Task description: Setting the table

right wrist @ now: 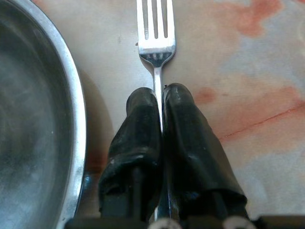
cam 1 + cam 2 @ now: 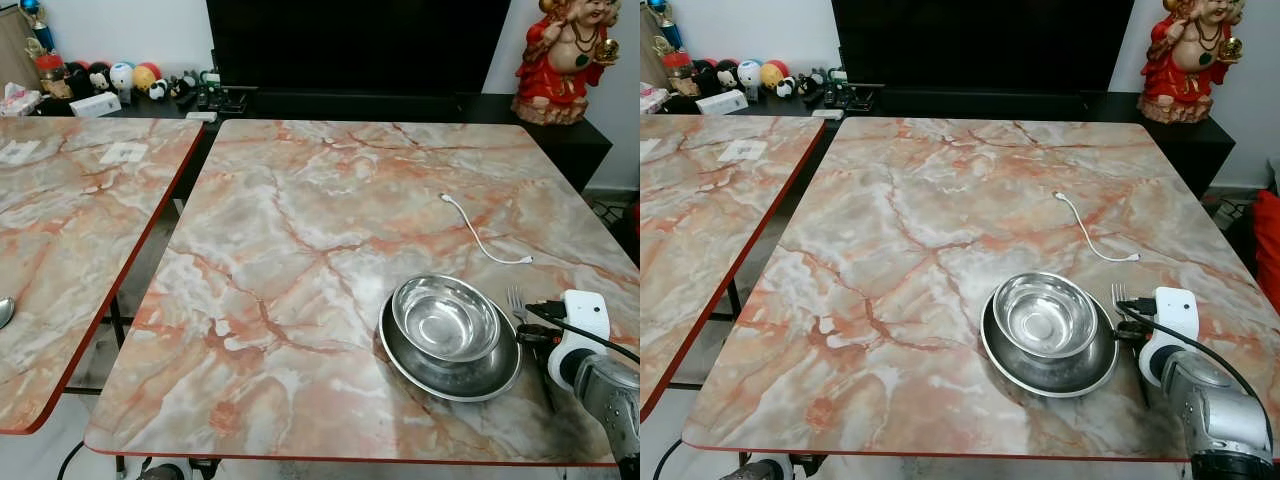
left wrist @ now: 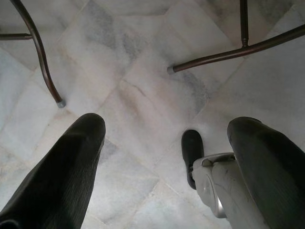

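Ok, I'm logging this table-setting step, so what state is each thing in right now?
Fork: lying flat on the table beside the plate, handle pinched by the right hand.
Right hand: shut on the fork.
Left hand: open, hanging idle above the floor.
Bowl: upright, empty, sitting in the plate.
Plate: flat on the marble table.
White cable: loose on the table, unplugged.

Pink-veined marble table (image 2: 300,250); silver bowl (image 2: 445,318), plate (image 2: 470,380), fork (image 1: 155,33); black fingers (image 1: 138,138); white cable (image 2: 480,235).
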{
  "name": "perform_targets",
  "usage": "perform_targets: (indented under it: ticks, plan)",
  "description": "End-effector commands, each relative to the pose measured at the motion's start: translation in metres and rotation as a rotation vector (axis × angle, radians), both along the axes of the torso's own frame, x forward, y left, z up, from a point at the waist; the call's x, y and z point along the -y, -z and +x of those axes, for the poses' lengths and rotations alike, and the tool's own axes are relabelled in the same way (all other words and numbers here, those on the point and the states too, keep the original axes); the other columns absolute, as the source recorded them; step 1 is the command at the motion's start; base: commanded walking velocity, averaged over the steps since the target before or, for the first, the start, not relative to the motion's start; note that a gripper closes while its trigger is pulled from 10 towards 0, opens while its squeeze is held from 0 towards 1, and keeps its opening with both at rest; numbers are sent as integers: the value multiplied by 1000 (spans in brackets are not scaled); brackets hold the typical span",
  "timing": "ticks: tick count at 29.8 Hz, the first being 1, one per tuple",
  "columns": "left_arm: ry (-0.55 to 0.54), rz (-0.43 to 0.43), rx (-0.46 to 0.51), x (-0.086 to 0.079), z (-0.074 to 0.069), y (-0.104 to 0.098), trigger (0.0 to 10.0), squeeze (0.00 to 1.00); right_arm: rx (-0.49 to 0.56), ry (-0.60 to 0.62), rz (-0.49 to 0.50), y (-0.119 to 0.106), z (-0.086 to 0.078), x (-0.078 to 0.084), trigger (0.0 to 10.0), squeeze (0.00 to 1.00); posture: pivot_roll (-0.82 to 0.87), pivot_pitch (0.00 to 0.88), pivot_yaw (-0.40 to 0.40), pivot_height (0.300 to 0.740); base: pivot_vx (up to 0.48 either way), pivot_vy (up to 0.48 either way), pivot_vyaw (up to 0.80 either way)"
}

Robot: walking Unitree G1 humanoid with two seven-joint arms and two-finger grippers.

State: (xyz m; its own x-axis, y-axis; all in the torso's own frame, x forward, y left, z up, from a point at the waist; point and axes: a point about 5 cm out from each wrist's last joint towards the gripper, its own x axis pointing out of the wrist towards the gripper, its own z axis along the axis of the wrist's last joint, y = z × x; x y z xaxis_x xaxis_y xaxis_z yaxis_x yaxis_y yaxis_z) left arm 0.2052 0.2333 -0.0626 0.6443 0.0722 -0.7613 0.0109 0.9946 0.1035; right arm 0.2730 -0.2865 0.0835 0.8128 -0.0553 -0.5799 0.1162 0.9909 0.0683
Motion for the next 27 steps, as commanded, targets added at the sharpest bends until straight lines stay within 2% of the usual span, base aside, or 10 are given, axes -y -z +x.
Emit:
perform_targets:
  ticks: [1, 6, 7, 8, 9, 13, 16, 20, 25, 27]
  plan:
    - [6, 16, -23, -4, -3, 1, 10000, 0, -15, -4, -9, 4, -2, -1, 10000, 745, 22, 23, -17, 740, 0, 0, 0]
    - [7, 15, -23, -4, -3, 1, 10000, 0, -18, -6, -9, 5, -2, -2, 10000, 710, 23, 23, -17, 740, 0, 0, 0]
    - [8, 15, -23, -4, -3, 1, 10000, 0, -19, -6, -13, 5, -2, -2, 10000, 608, 23, 23, -17, 740, 0, 0, 0]
    - [7, 15, -23, -4, -3, 1, 10000, 0, -20, -5, -17, 5, -2, -2, 10000, 114, 23, 23, -17, 740, 0, 0, 0]
    - [7, 15, -23, -4, -3, 1, 10000, 0, -17, -3, -22, 5, -2, -1, 10000, 0, 23, 23, -17, 740, 0, 0, 0]
    - [6, 15, -23, -4, -3, 1, 10000, 0, 31, 31, -79, -3, 1, 5, 10000, 0, 23, 24, -16, 740, 0, 0, 0]
    - [7, 16, -24, -4, -3, 1, 10000, 0, 123, 78, -30, -17, 6, 8, 10000, 0, 21, 24, -14, 740, 0, 0, 0]
    - [8, 16, -24, -4, -3, 1, 10000, 0, 135, 72, -38, -20, 7, 8, 10000, 0, 20, 23, -14, 740, 0, 0, 0]
    - [10, 13, -23, -4, -2, 1, 10000, 0, 221, 75, 12, -30, 10, 5, 10000, 0, 20, 23, -13, 740, 0, 0, 0]
    - [10, 13, -23, -4, -2, 1, 10000, 0, 298, 78, 8, -38, 13, 5, 10000, 0, 22, 23, -14, 740, 0, 0, 0]
